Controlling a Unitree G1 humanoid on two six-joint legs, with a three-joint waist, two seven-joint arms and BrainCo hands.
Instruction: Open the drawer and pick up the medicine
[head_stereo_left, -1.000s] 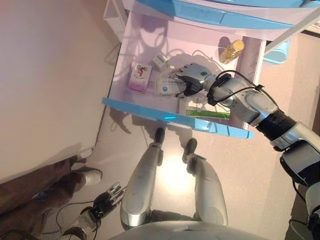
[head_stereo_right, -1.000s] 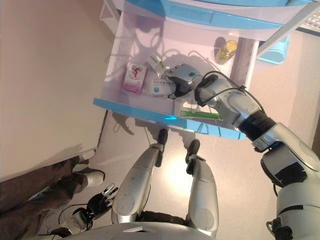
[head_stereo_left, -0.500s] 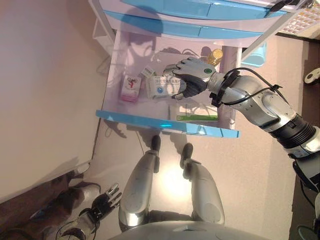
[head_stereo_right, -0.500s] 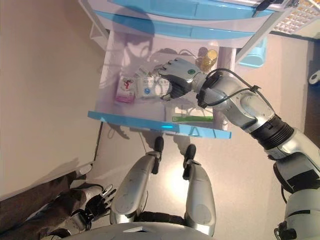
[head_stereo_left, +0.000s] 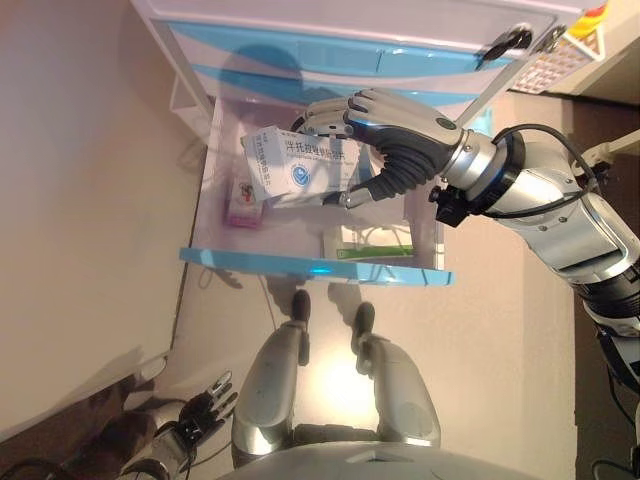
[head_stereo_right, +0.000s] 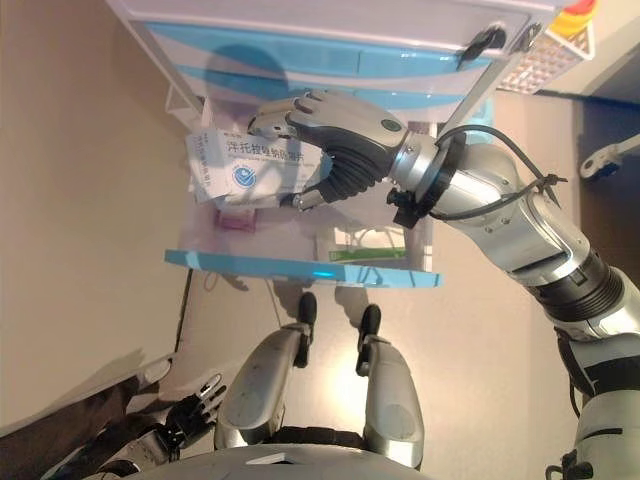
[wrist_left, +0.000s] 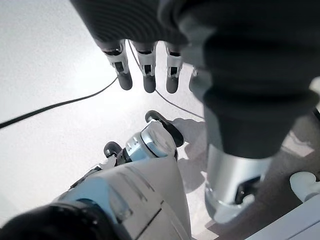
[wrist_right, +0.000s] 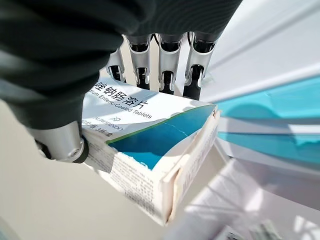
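Note:
My right hand (head_stereo_left: 400, 140) is shut on a white and blue medicine box (head_stereo_left: 300, 168), fingers over its top and thumb under it. It holds the box well above the open drawer (head_stereo_left: 310, 264), which has a blue front edge. The box shows close up in the right wrist view (wrist_right: 150, 145) with the hand (wrist_right: 65, 70) round it. My left hand (head_stereo_left: 200, 410) hangs low by my left side over the floor, fingers relaxed and holding nothing; it also shows in the left wrist view (wrist_left: 145, 65).
In the drawer lie a pink box (head_stereo_left: 242, 198) at the left and a green and white box (head_stereo_left: 375, 250) near the front. Shut blue drawers (head_stereo_left: 330, 55) sit above. A white basket (head_stereo_left: 560, 60) is at the upper right. A wall (head_stereo_left: 80, 200) stands to the left.
My right hand has lifted the medicine box up out of the drawer, toward the camera. The camera has also tilted, so the drawer sits differently in view.

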